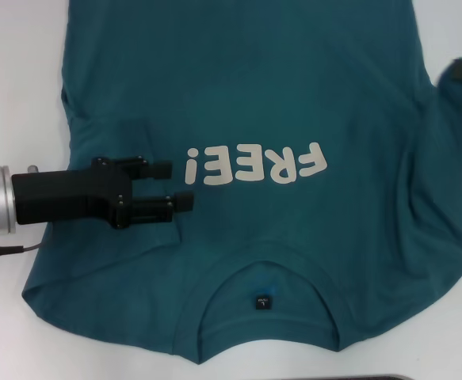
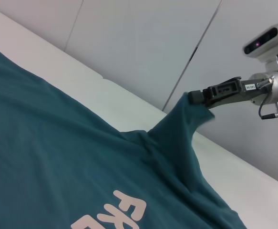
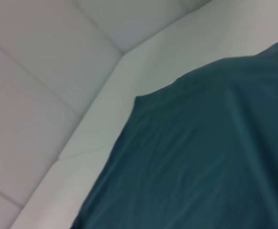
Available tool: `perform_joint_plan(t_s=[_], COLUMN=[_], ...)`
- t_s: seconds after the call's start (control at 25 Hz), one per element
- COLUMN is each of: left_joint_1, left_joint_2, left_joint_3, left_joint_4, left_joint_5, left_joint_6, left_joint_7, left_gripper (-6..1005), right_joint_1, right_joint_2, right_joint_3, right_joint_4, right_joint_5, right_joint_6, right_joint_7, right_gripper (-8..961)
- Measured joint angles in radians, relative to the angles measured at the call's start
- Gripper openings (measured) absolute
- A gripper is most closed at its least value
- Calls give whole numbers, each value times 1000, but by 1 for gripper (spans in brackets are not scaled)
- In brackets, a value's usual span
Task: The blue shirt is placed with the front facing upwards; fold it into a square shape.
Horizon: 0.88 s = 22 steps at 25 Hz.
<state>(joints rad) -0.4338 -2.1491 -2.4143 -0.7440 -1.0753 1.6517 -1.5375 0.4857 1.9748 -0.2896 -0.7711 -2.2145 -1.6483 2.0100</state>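
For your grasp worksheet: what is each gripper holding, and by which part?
Right gripper pinches the blue shirt by its sleeve. Left gripper holds nothing, open above the shirt.

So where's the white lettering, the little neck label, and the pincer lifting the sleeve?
white lettering (image 1: 254,164): head view, middle of the word.
neck label (image 1: 262,302): head view, centre of the dark tag.
right pincer (image 2: 194,97): left wrist view, tip gripping the blue shirt (image 1: 238,87) sleeve.

The blue shirt carries the white word "FREE!" on its chest, which reads upside down in the head view (in the left wrist view only the letters "FR" show). Inside the collar there is a small dark neck label, but its print is too small to read.
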Motion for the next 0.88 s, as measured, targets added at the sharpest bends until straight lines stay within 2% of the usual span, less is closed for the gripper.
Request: perform_joint_plan(t_s=[0.28, 0.44, 0.6, 0.88], left_joint_1=[0, 0, 0, 0], left_joint_2=[0, 0, 0, 0], left_joint_3=[0, 0, 0, 0], left_joint_4=[1, 1, 2, 2], left_joint_5=[2, 3, 3, 3], left_joint_6=[-8, -9, -9, -9], left_joint_7=[4, 5, 5, 0], left_gripper=[767, 766, 766, 766], right_joint_1=[78, 97, 96, 50], right_joint_2=[11, 16, 11, -8], right_joint_3=[-105, -150, -183, -170], right_joint_4=[66, 69, 61, 59], right_joint_5=[1, -4, -2, 6], right_joint_6=[16, 32, 33, 40], right_joint_7=[6, 23, 48, 46], right_gripper=[183, 268, 352, 627])
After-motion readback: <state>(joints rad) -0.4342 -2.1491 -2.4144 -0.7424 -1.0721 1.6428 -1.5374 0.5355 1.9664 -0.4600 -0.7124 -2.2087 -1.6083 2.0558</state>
